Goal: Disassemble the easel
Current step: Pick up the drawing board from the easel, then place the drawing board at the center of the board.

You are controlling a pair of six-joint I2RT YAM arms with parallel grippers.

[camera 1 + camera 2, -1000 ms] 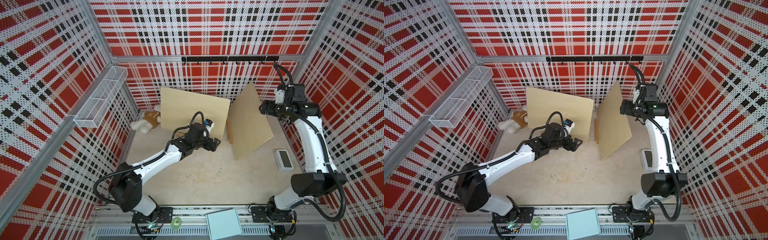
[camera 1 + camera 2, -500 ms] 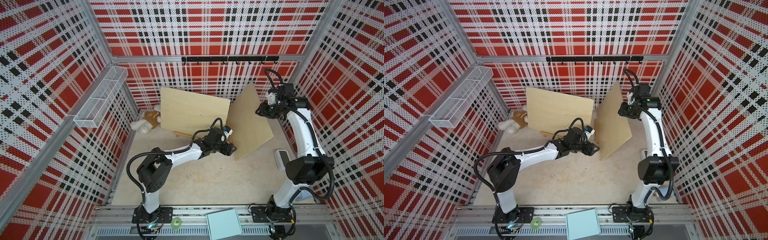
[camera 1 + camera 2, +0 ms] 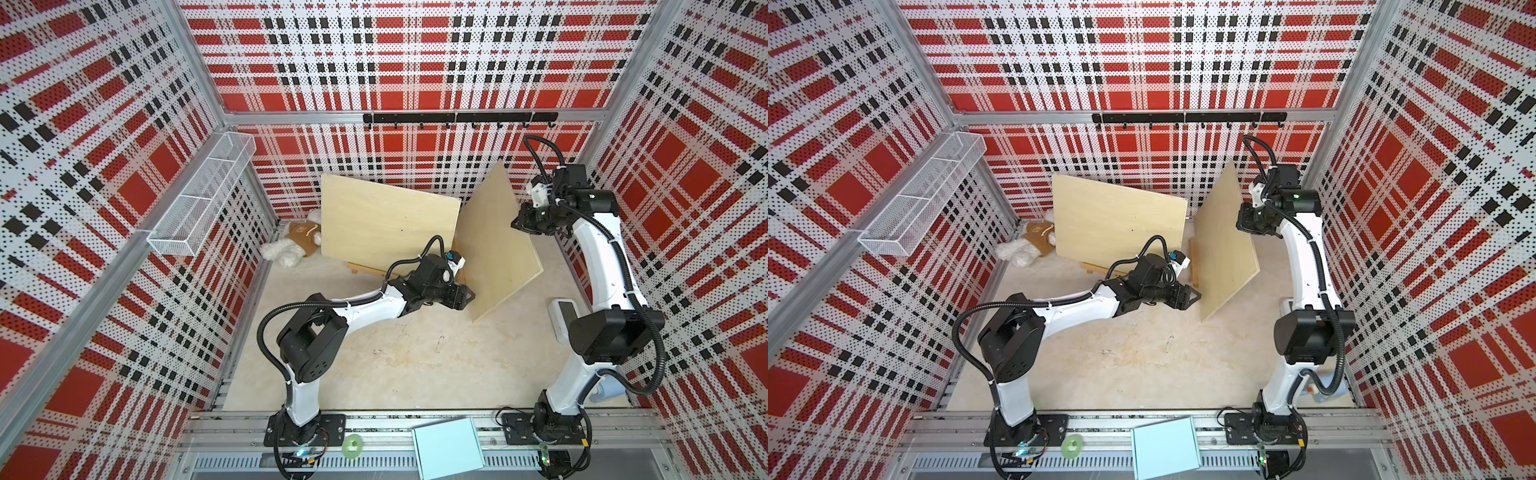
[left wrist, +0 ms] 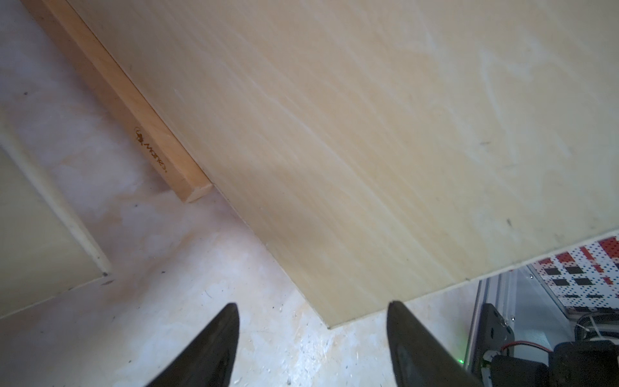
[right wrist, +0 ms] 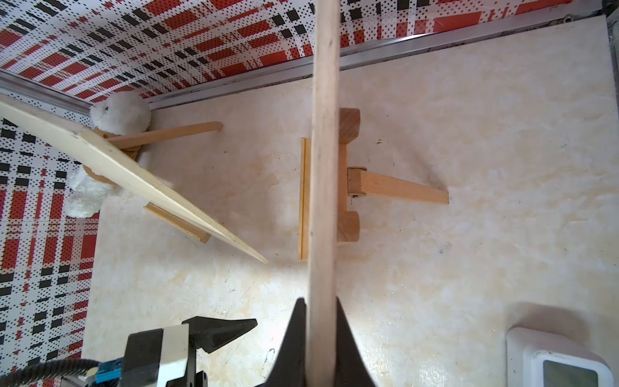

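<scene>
1. Right hand: within the last second its jaws have gone from wide to clamped on the top edge of the right board. I judge this to be the grip that comes before lifting the panel away.
2. Left hand: it has swung across from the left board to the right board's low near corner. Its jaws stand well apart, with nothing between them and no contact.
3. Easel: it stands beneath the held board, with its ledge along the board's lower edge. I cannot tell whether the board has left the ledge. The left board has not moved.
4. Worktop: pale, mottled and scuffed. A white device lies near the right arm and a plush toy sits in the far left corner.
5. Room: the walls are red plaid perforated panels, with a wire basket on the left wall and a hook rail on the back wall.
</scene>
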